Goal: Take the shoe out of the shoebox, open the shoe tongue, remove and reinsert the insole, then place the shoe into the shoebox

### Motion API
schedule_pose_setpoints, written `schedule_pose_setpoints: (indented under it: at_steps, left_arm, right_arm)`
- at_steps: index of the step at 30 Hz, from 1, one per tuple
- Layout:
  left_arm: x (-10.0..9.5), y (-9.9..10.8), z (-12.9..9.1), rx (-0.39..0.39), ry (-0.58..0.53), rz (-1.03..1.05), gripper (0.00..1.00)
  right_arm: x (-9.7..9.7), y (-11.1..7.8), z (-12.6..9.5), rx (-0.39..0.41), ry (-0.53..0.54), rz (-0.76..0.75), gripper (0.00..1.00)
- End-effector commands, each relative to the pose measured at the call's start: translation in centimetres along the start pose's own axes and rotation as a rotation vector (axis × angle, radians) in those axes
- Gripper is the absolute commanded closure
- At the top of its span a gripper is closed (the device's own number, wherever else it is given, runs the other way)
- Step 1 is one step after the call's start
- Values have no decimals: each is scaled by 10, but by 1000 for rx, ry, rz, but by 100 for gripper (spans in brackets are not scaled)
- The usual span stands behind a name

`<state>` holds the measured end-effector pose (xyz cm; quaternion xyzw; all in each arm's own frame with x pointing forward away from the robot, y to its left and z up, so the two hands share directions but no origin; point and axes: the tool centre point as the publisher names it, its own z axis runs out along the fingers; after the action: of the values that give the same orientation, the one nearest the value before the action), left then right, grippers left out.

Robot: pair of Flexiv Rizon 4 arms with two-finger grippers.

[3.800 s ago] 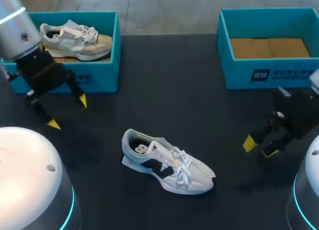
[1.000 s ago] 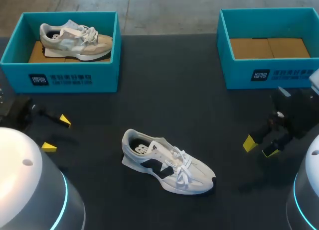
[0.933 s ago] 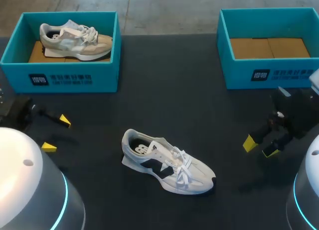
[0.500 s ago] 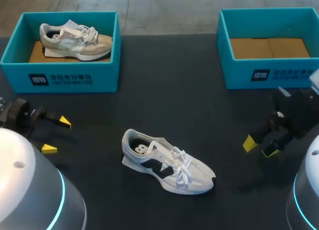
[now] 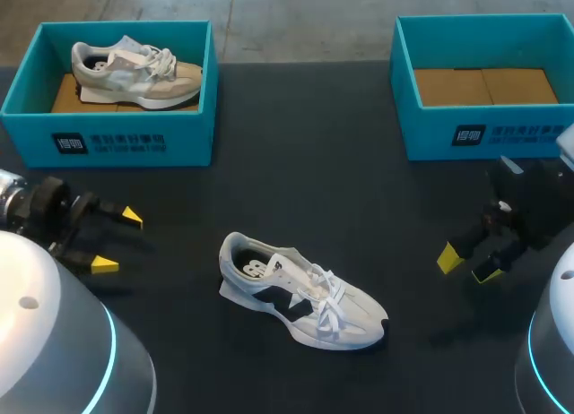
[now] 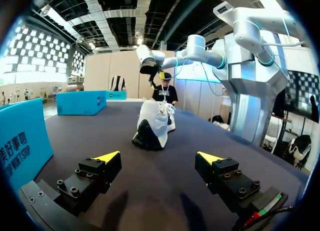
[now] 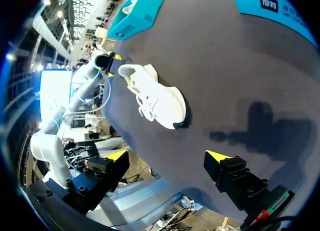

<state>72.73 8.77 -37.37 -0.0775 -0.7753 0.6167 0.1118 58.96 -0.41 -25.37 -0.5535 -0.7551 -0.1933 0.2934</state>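
1. Right, the white shoe (image 5: 300,293) is sitting out on the dark table (image 5: 296,145), upright on its sole, between the two arms and well apart from both boxes.
2. Its heel is pointing toward the left gripper (image 5: 117,242), and its toe is angling toward the table's near edge on the right side.
3. That left gripper is hanging low over the table with its yellow-tipped fingers spread wide and nothing between them; in its wrist view the shoe's heel (image 6: 154,123) is lying straight ahead.
4. Over on the other side, the right gripper (image 5: 468,265) is hovering with fingers parted too, gripping nothing.
5. At the back left, the left shoebox (image 5: 126,145) is holding a beige shoe (image 5: 134,72).
6. At the back right, the right shoebox (image 5: 484,127) is showing only its cardboard floor.
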Motion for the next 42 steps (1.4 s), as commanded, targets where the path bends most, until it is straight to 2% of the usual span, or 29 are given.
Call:
schedule_pose_setpoints:
  at_steps: [1,11,22,42]
  left_arm:
    - [5,1,12,-1,-22,0,0]
    - [16,-3,38,6,-53,-11,0]
    - [15,-6,54,21,-81,-27,0]
    - [-3,-3,87,-8,-10,-1,0]
  right_arm:
    - [1,-1,1,-1,-3,2,0]
    - [1,-1,1,-1,-3,2,0]
    - [1,-1,1,-1,-3,2,0]
    - [1,-1,1,-1,-3,2,0]
